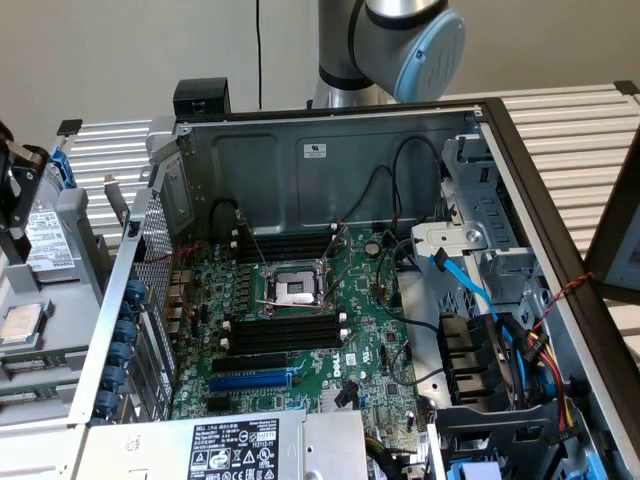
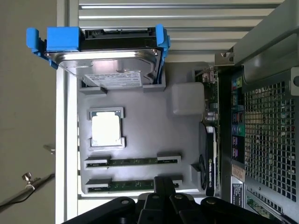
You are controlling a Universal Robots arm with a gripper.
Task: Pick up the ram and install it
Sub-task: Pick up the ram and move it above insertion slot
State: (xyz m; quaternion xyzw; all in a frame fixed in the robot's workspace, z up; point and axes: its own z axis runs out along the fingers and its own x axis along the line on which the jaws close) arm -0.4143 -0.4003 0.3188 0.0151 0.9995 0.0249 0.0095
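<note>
Black is the pincer [image 2: 162, 183], and its two fingers are pressed tight together with no gap. It hangs right over the long thin green ram stick [image 2: 131, 185], close to one end of it. I cannot tell if it touches the stick. The stick stands upright on its long edge in its little holders on the flat grey plastic tray [image 2: 145, 135], so it is not lifted yet.

I think the job in hand is the pick-up. To do it well, the fingers need room on both sides of the stick. A grip on the broad long sides, close to the middle, should stop it from tipping. A straight lift should get it out of the holders cleanly.

Just beyond lies a second green stick [image 2: 133, 162], then a square silver chip [image 2: 106, 129], then a shiny metal hard drive in a blue holder [image 2: 107, 65].

The wrist view gives a close look at the sticks and the tray. The exterior view gives the open grey metal computer case [image 1: 330, 170], with the big green motherboard [image 1: 375, 345] and its long black slots [image 1: 285, 330]. The tray is outside the case, at the exterior view's left.
</note>
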